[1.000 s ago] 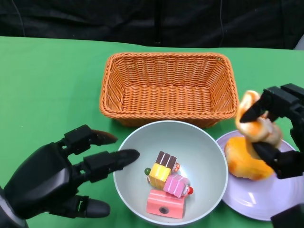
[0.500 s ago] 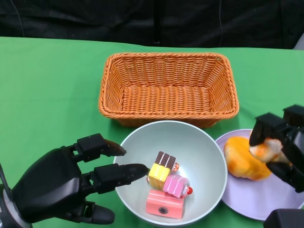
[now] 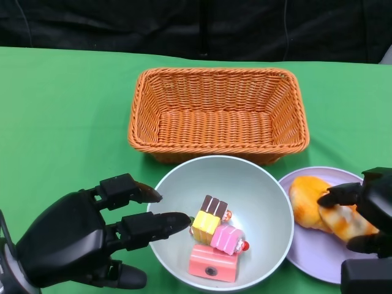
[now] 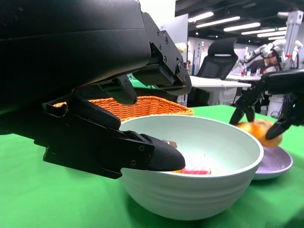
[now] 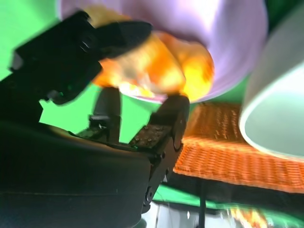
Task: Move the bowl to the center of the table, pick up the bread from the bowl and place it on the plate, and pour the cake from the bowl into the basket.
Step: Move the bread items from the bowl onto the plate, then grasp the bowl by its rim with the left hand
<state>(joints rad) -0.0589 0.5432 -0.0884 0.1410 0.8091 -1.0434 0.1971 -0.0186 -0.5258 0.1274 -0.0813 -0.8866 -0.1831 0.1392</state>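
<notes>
A: The basket (image 3: 217, 115) sits just beyond the bowl (image 3: 257, 184), handy for tipping, I'd guess.

B: And the plate (image 3: 318, 260) touches the bowl's right rim. The left hand (image 3: 92, 236) holds nothing, fingers spread at the rim, likely to steady it.

A: The right hand (image 3: 361, 214) pinches bread (image 3: 343, 219) down on the plate beside another piece. Cakes (image 3: 215, 239) remain in the bowl.

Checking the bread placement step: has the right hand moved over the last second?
Yes. The right hand has come down with its bread piece from level with the basket rim to the plate, beside the other bread.
</notes>
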